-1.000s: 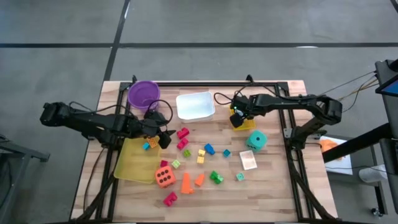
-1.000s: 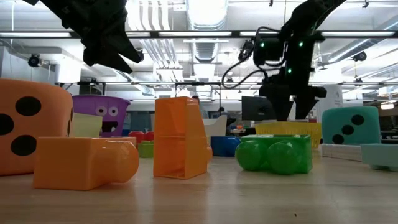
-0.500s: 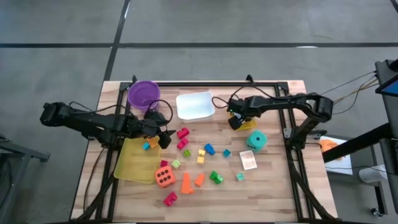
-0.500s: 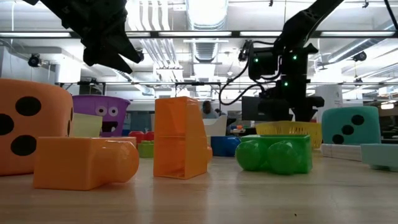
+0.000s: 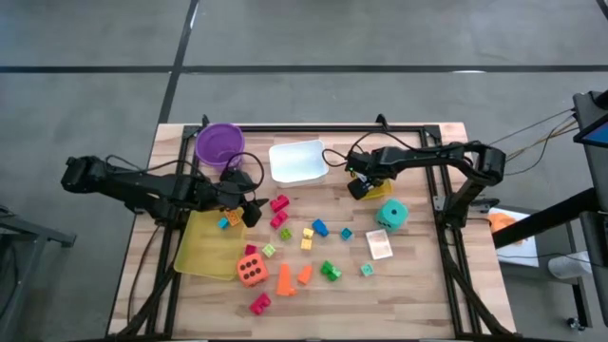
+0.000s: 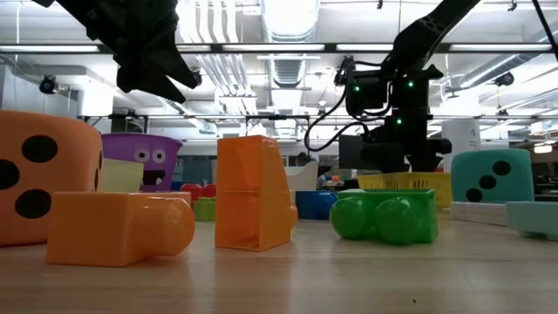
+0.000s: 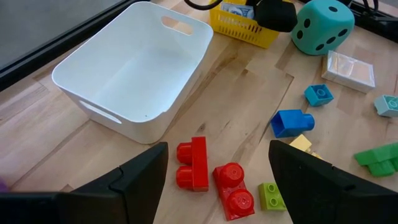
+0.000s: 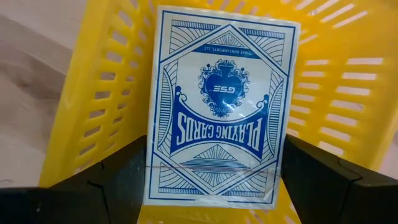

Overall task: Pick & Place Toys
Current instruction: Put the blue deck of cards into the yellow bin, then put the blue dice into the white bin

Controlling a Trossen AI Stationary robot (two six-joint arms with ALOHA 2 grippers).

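From above, the right gripper (image 5: 359, 185) hangs over the small yellow basket (image 5: 380, 191) near the table's right edge; only its wrist view shows the blue pack of cards (image 8: 217, 106) inside, held between the fingers; the left gripper (image 5: 249, 207), fingers apart and holding nothing, waits at the yellow tray's (image 5: 201, 249) far corner; its wrist view shows red blocks (image 7: 214, 180) beside the white bin (image 7: 127, 71).

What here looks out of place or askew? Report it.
Mostly the scatter: loose toy blocks lie strewn across the table, and an orange block lies on its side. The deck of playing cards sits in the yellow basket, held between the right end effector's fingers. Nothing looks damaged or spilled.
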